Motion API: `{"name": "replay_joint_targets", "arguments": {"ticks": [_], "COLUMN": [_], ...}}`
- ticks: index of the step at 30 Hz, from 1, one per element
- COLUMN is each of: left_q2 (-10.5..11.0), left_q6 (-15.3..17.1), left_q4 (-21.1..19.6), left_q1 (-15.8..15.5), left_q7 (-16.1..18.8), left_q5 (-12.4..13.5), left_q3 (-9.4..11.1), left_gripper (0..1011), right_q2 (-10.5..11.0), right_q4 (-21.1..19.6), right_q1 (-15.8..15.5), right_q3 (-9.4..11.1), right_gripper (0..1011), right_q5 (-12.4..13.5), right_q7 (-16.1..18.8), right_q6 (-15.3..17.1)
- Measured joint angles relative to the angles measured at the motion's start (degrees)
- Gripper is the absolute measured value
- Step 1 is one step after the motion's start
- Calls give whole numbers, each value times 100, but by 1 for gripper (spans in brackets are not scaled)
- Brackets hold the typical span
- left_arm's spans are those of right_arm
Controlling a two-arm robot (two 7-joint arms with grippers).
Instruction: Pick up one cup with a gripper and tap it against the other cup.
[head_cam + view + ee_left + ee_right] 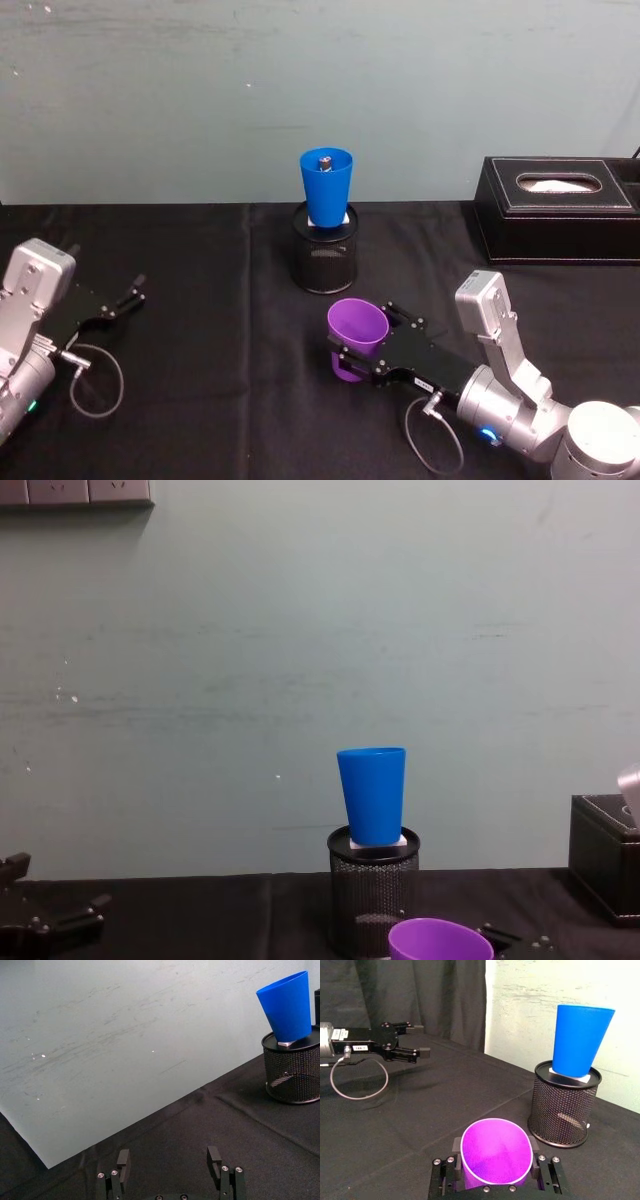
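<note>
While the right gripper [352, 352] releases the purple cup [357, 327] just before the pen holder [324, 252], a hard tap could topple the blue cup [326, 186] perched on top.

Head view: high, angled down over the black table [200, 300] toward the wall. Chest view: low, level, facing that wall. Left wrist view: close above the tabletop. Right wrist view: close behind the purple cup [495, 1152]. All four views share the blue cup [326, 186] on the mesh holder [324, 255].

Even, diffuse light; pale wall [200, 90] bright, black tablecloth [200, 300] swallows shadows; head view slightly soft, perhaps.
</note>
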Motion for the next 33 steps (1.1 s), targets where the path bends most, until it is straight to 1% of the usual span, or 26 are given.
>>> {"name": "replay_joint_targets", "arguments": {"ticks": [5, 11, 17, 20, 23, 29, 32, 33], "left_q2": [0, 0, 0, 0, 0, 0, 0, 0], "left_q6": [0, 0, 0, 0, 0, 0, 0, 0], "left_q4": [0, 0, 0, 0, 0, 0, 0, 0], "left_q1": [0, 0, 0, 0, 0, 0, 0, 0], "left_q7": [0, 0, 0, 0, 0, 0, 0, 0], "left_q5": [0, 0, 0, 0, 0, 0, 0, 0], "left_q3": [0, 0, 0, 0, 0, 0, 0, 0], "left_gripper": [1000, 1000, 1000, 1000, 1000, 1000, 1000, 1000], "right_q2": [2, 6, 8, 11, 19, 36, 18, -7], "right_q4": [-10, -16, -20, -93, -292, -627, -817, -891], "right_q1": [-2, -5, -6, -35, -99, -223, -325, -376], "right_q3": [-3, -7, -8, 19, 120, 274, 405, 476], "right_gripper": [840, 995, 1002, 1003, 1002, 1003, 1003, 1003], "right_q5": [-1, -3, -3, -4, 43, 142, 174, 182], "right_q7": [-5, -12, -16, -37, -68, -175, -362, -482], "right_q6": [3, 7, 7, -23, -89, -98, -65, -31]}}
